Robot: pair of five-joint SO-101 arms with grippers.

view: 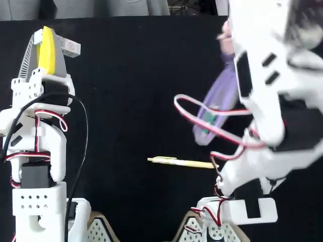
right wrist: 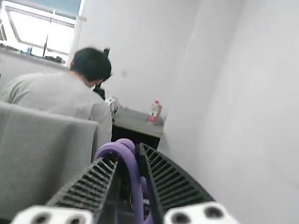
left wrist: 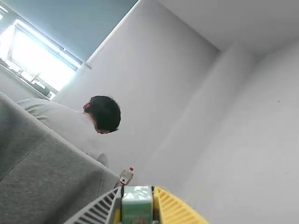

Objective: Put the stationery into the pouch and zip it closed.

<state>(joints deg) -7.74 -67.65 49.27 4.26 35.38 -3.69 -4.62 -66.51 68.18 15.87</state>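
Observation:
My right gripper [right wrist: 135, 148] is raised high off the table and shut on the purple pouch [right wrist: 127, 156], a fold of which sits between its fingers. In the high view the pouch [view: 222, 91] hangs below the lifted right arm, something teal showing inside its lower end. A yellow pen [view: 181, 162] lies flat on the black table, below the pouch. At the far left my left gripper [view: 48, 38] points upward, shut on a small white-and-green block [left wrist: 136, 205], probably an eraser, whose end [view: 69, 47] sticks out past the yellow finger [view: 47, 53].
The black table [view: 131, 91] stretches between the two arms. The right arm's white body and red-white cables [view: 212, 126] hang over the table's right side. Both arm bases [view: 217, 222] stand at the front edge.

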